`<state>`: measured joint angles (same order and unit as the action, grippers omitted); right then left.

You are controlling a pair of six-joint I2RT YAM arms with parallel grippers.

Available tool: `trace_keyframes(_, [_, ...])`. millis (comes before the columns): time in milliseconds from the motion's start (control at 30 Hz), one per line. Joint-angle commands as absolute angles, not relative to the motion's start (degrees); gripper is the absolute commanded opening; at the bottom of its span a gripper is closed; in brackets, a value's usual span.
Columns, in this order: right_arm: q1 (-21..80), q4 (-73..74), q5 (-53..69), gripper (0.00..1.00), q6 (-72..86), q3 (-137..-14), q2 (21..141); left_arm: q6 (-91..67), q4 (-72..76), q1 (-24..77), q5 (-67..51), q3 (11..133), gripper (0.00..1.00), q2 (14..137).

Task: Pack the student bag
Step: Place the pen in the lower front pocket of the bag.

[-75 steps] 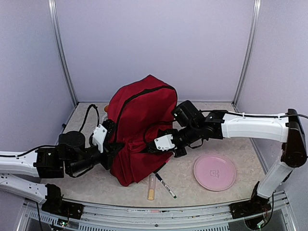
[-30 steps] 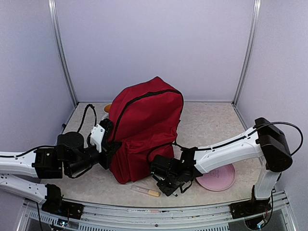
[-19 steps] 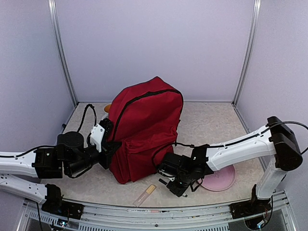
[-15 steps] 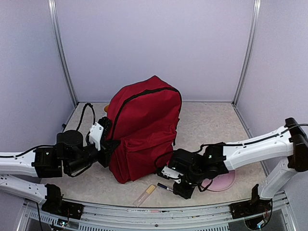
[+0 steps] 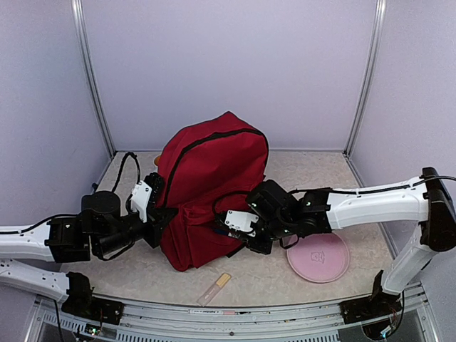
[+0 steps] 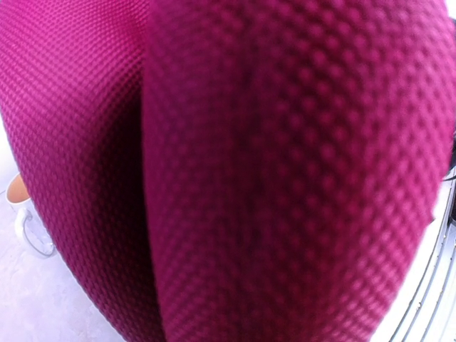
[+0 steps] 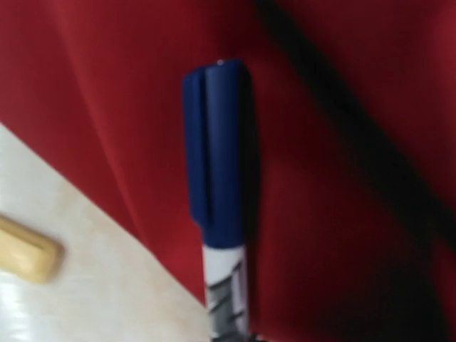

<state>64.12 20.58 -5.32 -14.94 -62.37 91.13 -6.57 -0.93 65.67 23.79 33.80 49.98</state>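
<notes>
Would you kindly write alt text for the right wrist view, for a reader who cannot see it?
A marker with a dark blue cap and white barrel rises from the bottom edge against the red fabric of the student bag. A blurred black band crosses the fabric at right; at lower left lies the pale table with the end of a tan object.
</notes>
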Motion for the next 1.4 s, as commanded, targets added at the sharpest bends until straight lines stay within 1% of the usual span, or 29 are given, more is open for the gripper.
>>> trace_keyframes(0, [64.1, 16.6, -13.1, 0.0, -22.5, -66.5, 93.3, -4.7, 5.9, 65.5, 22.4, 36.2, 0.0, 49.0])
trace_keyframes(167, [63.1, 8.9, -15.4, 0.0, -24.7, -68.5, 93.8, -4.1, 6.4, 65.6, 19.9, 36.3, 0.0, 50.2])
trace_keyframes(300, [62.2, 7.5, -19.6, 0.0, -28.0, -71.2, 95.2, -3.8, 6.2, 65.7, 18.7, 36.6, 0.0, 50.4])
trace_keyframes(533, [62.0, 5.8, -18.4, 0.0, -34.9, -75.3, 94.1, -3.4, 6.3, 66.0, 18.0, 36.8, 0.0, 51.1])
trace_keyframes(700, [62.0, 5.9, -21.5, 0.0, -43.1, -77.3, 94.7, -3.1, 5.9, 66.1, 17.9, 36.8, 0.0, 51.1])
trace_keyframes(800, [62.0, 7.7, -21.2, 0.0, -49.3, -77.2, 94.9, -2.6, 5.7, 66.2, 17.9, 36.8, 0.0, 50.5])
trace_keyframes(933, [62.0, 8.2, -19.4, 0.0, -62.6, -73.9, 94.3, -0.9, 4.7, 66.2, 17.6, 37.1, 0.0, 49.6])
trace_keyframes(1000, [61.9, 6.7, -21.6, 0.0, -68.8, -73.4, 95.1, 0.3, 4.3, 66.1, 16.8, 37.2, 0.0, 49.4])
trace_keyframes(1133, [61.6, 4.9, -26.0, 0.0, -79.9, -76.4, 97.5, 1.3, 3.4, 65.6, 14.1, 37.8, 0.0, 49.7])
trace_keyframes(1300, [61.5, 5.9, -23.8, 0.0, -95.1, -76.2, 97.2, 1.8, 3.1, 65.2, 12.3, 38.5, 0.0, 49.9])
trace_keyframes(1367, [61.5, 7.3, -22.6, 0.0, -98.5, -76.4, 97.3, 2.0, 3.0, 64.8, 11.6, 38.7, 0.0, 49.9])
